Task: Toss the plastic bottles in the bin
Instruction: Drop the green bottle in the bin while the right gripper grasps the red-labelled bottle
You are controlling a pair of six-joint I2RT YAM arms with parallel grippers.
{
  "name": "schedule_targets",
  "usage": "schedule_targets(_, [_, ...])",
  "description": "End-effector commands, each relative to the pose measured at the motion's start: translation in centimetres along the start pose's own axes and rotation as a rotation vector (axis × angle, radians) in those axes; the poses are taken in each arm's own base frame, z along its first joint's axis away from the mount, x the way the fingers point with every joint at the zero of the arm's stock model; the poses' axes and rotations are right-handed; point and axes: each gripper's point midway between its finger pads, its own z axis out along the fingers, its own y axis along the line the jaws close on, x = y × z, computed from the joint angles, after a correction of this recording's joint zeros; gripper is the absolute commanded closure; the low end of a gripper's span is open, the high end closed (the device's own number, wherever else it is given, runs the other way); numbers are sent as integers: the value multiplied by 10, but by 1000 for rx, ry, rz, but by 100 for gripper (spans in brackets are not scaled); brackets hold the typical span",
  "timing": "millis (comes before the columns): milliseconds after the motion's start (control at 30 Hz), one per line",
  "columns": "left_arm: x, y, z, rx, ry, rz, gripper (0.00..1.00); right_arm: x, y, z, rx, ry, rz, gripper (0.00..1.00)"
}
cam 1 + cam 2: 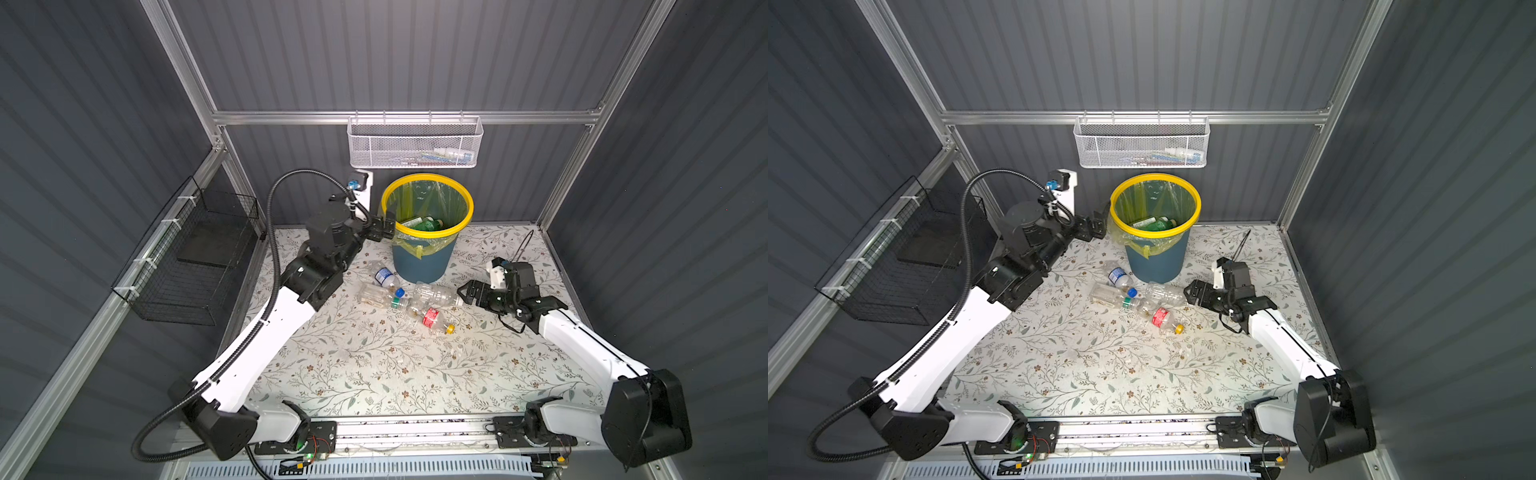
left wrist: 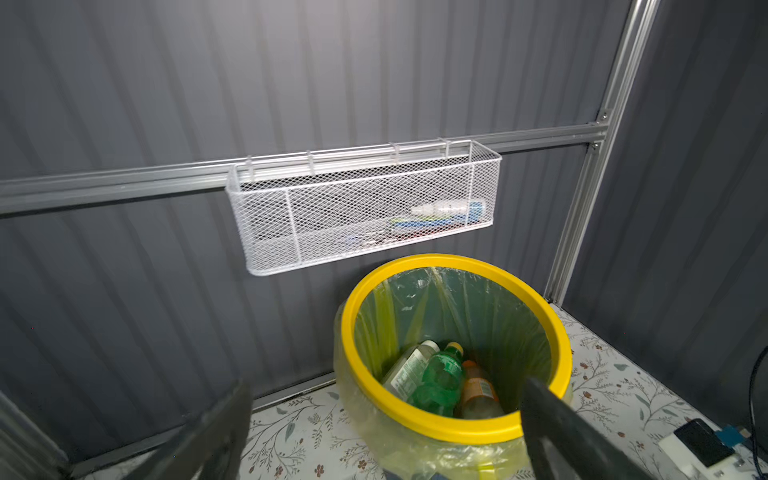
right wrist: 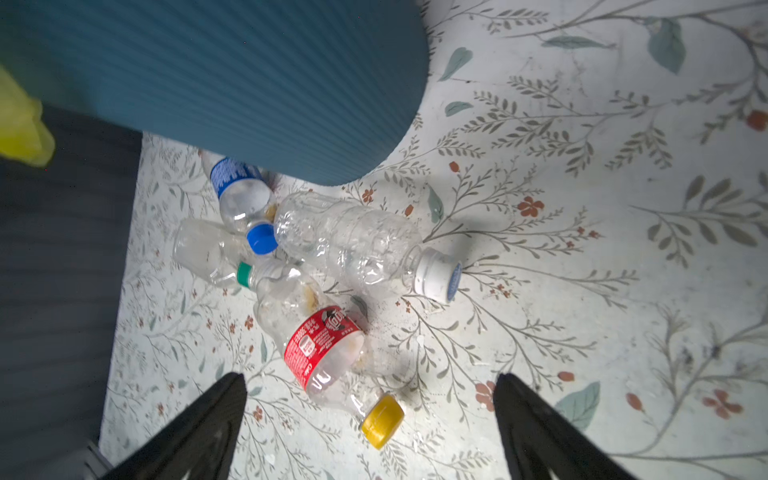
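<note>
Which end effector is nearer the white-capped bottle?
Right. The right end effector sits open by the cap of the white-capped bottle; the left end effector is open at the bin rim, farther off.

Bottles loose on the table (image 1: pixel 374 374): four counted, namely blue-label bottle (image 1: pixel 385 276), green-cap bottle (image 1: pixel 376 296), white-cap bottle (image 1: pixel 436 294), red-label bottle (image 1: pixel 432 318). Inside the bin (image 1: pixel 428 178): three made out in the left wrist view, namely pale bottle (image 2: pixel 409 368), green bottle (image 2: pixel 440 380), orange bottle (image 2: pixel 478 390); anything beneath is hidden. Seven bottles seen in total. Bins: one. Baskets: two, white mesh basket (image 1: pixel 413 143) and black wire basket (image 1: pixel 187 266). Grippers: two, left gripper (image 1: pixel 390 220) and right gripper (image 1: pixel 462 293).
</note>
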Motion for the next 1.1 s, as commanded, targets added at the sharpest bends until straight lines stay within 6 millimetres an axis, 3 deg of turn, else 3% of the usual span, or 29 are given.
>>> schedule_targets(0, [78,33,1,-90,163,-65,0,11,20,-1,-24,64,-181,6])
schedule_targets(133, [133,60,-18,-150,258,-148,0,29,41,12,-35,141,-330,6])
schedule_targets(233, [165,68,-36,-182,288,-200,0,45,51,23,-30,213,-403,6])
schedule_targets(533, [230,77,-67,-243,380,-255,0,68,66,61,21,349,-581,7])
schedule_targets(667, [245,79,-72,-251,407,-262,0,74,67,75,73,385,-664,8])
schedule_targets(1067, [256,80,-65,-251,434,-277,0,88,60,106,156,436,-756,10])
